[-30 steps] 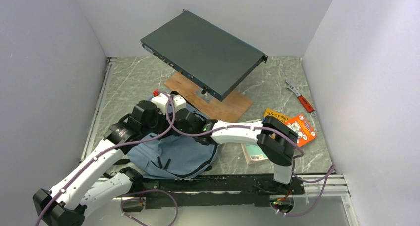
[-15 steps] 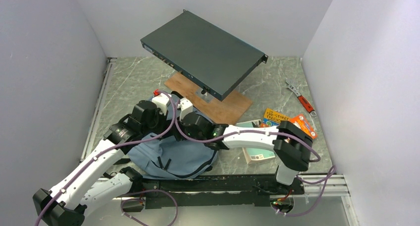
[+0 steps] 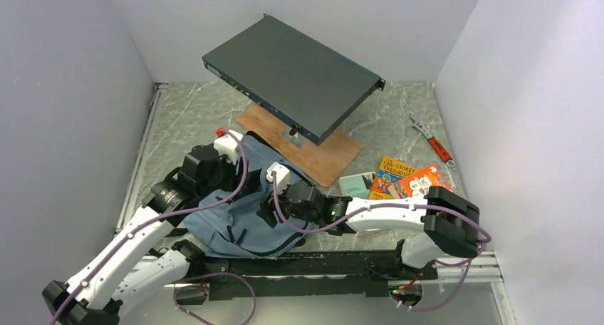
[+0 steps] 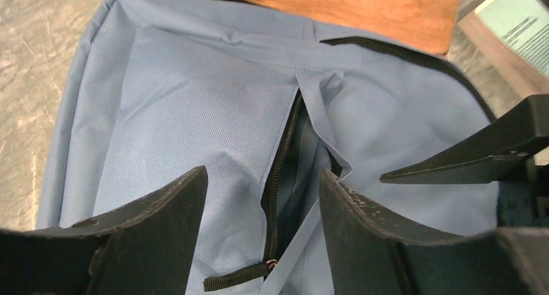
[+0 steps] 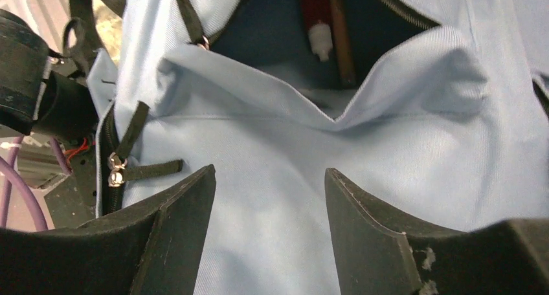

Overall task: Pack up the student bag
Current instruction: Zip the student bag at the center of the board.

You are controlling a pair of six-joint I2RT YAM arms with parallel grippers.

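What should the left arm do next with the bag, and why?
Probably draw the left gripper back from the bag to the left; it has just let go of the bag. It and the right gripper hang open over the bag, holding nothing; the zipper gap is narrow, and the books lie outside on the table.

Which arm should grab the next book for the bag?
Likely the right gripper: open, and the books lie on its side of the bag; the left gripper, also open, is farther away.

student bag (image 3: 214, 229) unzipped, metal box (image 3: 292, 75) overhanging — behind
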